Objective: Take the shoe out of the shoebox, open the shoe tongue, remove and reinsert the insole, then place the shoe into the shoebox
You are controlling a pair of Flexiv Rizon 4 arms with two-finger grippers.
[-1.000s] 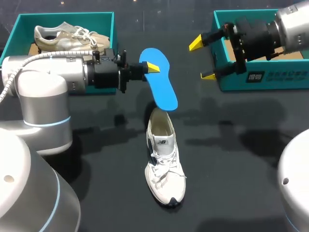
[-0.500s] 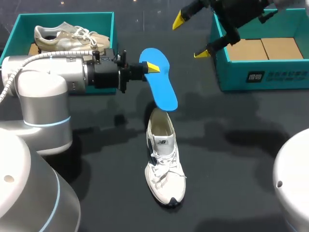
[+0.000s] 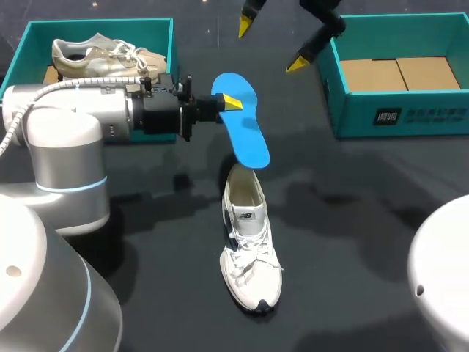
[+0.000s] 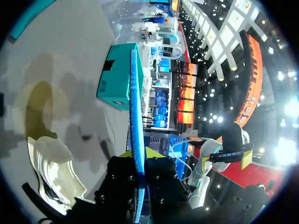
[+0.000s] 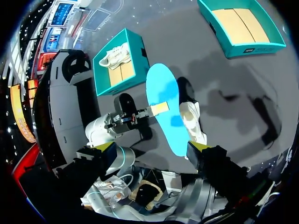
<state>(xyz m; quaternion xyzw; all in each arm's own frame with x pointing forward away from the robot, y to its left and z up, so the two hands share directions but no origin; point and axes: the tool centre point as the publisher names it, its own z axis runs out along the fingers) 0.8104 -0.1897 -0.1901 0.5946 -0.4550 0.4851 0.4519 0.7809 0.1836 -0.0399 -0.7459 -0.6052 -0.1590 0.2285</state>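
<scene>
Head view: shows the left gripper (image 3: 231, 103) clamped on the blue insole (image 3: 245, 136), yellow tips pressed on both faces near its far end. Shows the insole tilted in the air, lower end over the heel opening of the white shoe (image 3: 249, 242); perhaps touching it, not clear from above. Places the shoe on its sole on the dark table (image 3: 352, 220), toe toward the robot, between the two teal boxes and apart from both. Finds a second shoe (image 3: 102, 55) inside the left box (image 3: 99, 23), and only cardboard in the right box (image 3: 399, 121). Puts the right gripper (image 3: 271, 45) high at the far side, just beside the right box, fingers spread wide and holding nothing.

Left wrist view: gives the insole (image 4: 135, 116) edge-on between the fingers of the left gripper (image 4: 139, 153), with the shoe (image 4: 51, 168) below and to one side.

Right wrist view: looks down past the wide-open right gripper (image 5: 152, 147) on the insole (image 5: 163, 107), the shoe (image 5: 191, 119) and both boxes.
</scene>
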